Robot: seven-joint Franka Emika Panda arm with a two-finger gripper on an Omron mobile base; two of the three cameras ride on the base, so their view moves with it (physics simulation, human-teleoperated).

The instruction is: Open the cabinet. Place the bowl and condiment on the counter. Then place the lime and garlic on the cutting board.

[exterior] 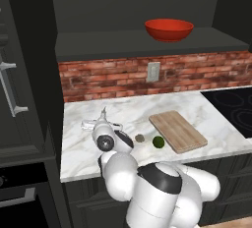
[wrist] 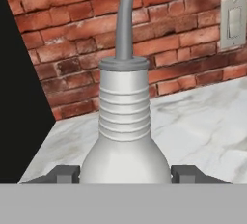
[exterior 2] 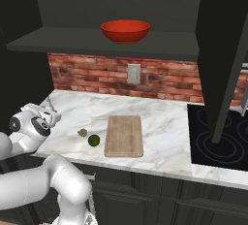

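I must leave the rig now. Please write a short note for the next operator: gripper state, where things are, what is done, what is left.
Gripper: closed around the condiment bottle, low over the left of the counter; contact with the marble cannot be judged.
Cabinet: open. Red bowl on its shelf.
Lime and garlic on the counter beside the cutting board.
Done: cabinet opened.
Left: release bottle, bowl, lime, garlic.

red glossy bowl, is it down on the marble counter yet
No, the round glossy red bowl sits on the dark cabinet shelf above the brick wall, well above the white-grey marble counter.
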